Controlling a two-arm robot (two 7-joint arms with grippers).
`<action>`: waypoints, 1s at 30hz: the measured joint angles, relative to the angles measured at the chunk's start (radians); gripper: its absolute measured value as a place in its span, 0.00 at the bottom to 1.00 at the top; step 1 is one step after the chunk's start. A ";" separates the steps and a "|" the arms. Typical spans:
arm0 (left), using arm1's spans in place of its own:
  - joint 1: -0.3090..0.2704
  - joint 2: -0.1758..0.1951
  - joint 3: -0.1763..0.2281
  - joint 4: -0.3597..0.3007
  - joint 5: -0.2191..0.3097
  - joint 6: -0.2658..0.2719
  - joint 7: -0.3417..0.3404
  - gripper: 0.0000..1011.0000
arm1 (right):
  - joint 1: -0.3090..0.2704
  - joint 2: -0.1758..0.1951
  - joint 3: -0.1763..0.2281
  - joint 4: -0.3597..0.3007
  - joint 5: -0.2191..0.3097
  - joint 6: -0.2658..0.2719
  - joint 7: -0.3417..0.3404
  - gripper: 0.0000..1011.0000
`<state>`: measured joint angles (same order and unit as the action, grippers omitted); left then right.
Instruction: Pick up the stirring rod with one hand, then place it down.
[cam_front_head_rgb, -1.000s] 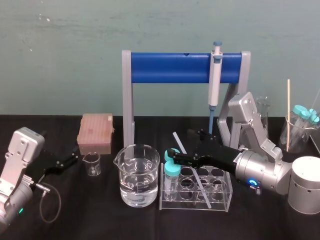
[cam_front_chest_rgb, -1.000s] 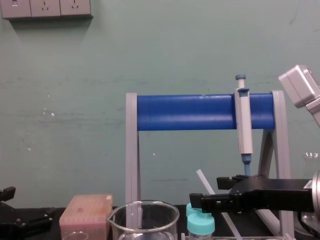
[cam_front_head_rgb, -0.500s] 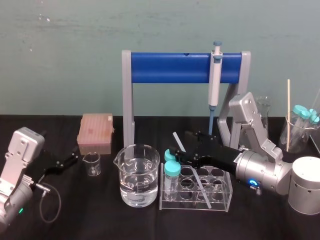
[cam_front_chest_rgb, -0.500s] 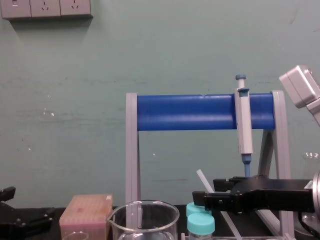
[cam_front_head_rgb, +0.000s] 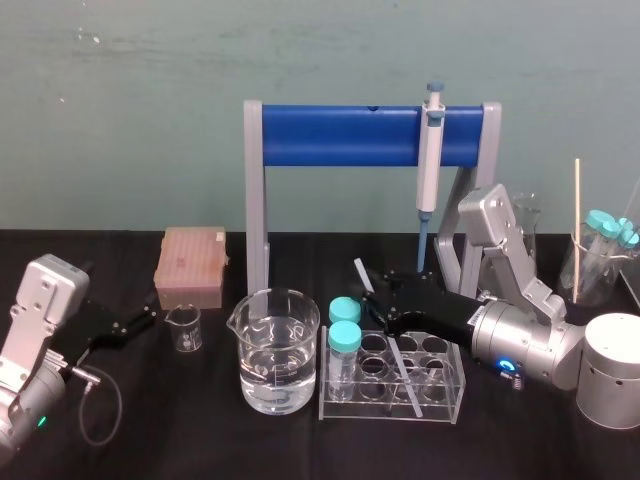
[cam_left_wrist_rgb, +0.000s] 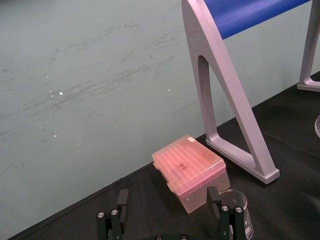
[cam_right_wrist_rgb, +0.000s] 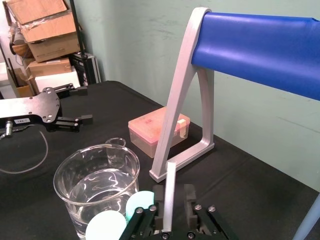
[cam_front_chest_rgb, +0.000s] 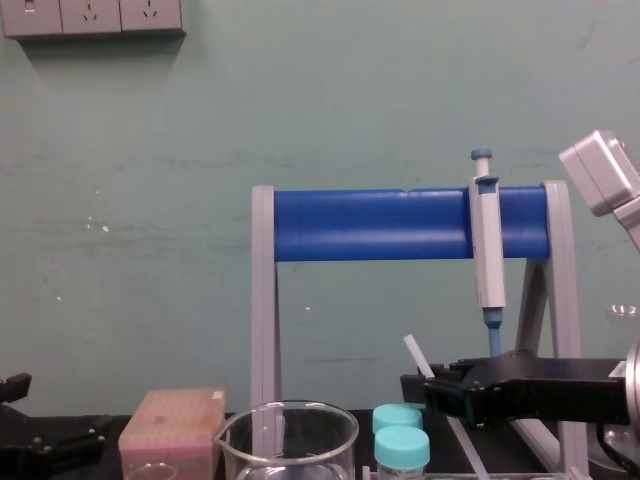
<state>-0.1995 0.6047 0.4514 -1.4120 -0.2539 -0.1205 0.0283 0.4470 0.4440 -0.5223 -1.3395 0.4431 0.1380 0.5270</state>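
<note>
The stirring rod (cam_front_head_rgb: 362, 273) is a thin whitish stick that leans in the clear tube rack (cam_front_head_rgb: 455, 385), its top tilted toward the back left. My right gripper (cam_front_head_rgb: 378, 300) reaches in from the right and straddles the rod above the rack. In the right wrist view the rod (cam_right_wrist_rgb: 170, 185) stands between the two black fingers (cam_right_wrist_rgb: 159, 199), close against one and a small gap from the other. In the chest view the rod (cam_front_chest_rgb: 412, 352) rises out of the right gripper (cam_front_chest_rgb: 425, 385). My left gripper (cam_front_head_rgb: 120, 325) rests open on the table at the far left.
A water-filled beaker (cam_front_head_rgb: 275, 350) and two teal-capped tubes (cam_front_head_rgb: 345, 335) stand just left of the gripper. Behind them, a grey-and-blue pipette (cam_front_head_rgb: 430, 150) hangs on the blue-barred stand (cam_front_head_rgb: 340, 135). A pink tip box (cam_front_head_rgb: 192, 265) and small beaker (cam_front_head_rgb: 183, 328) sit left; glassware (cam_front_head_rgb: 600, 260) stands at the far right.
The right gripper's jaws have narrowed from wide open to close around the rod. The rod's top has shifted slightly to the right and stands more upright. The left arm is unmoved.
</note>
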 joint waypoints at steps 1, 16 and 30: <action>0.000 0.000 0.000 0.000 0.000 0.000 0.000 0.99 | 0.000 0.000 0.000 0.000 0.000 0.000 0.000 0.28; 0.000 0.000 0.000 0.000 0.000 0.000 0.000 0.99 | -0.008 -0.004 0.011 -0.003 0.002 -0.018 0.000 0.07; 0.000 0.000 0.000 0.000 0.000 0.000 0.000 0.99 | -0.105 -0.034 0.103 -0.035 0.037 -0.322 0.030 0.07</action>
<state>-0.1995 0.6046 0.4514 -1.4120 -0.2539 -0.1205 0.0283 0.3419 0.4098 -0.4191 -1.3743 0.4805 -0.1845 0.5572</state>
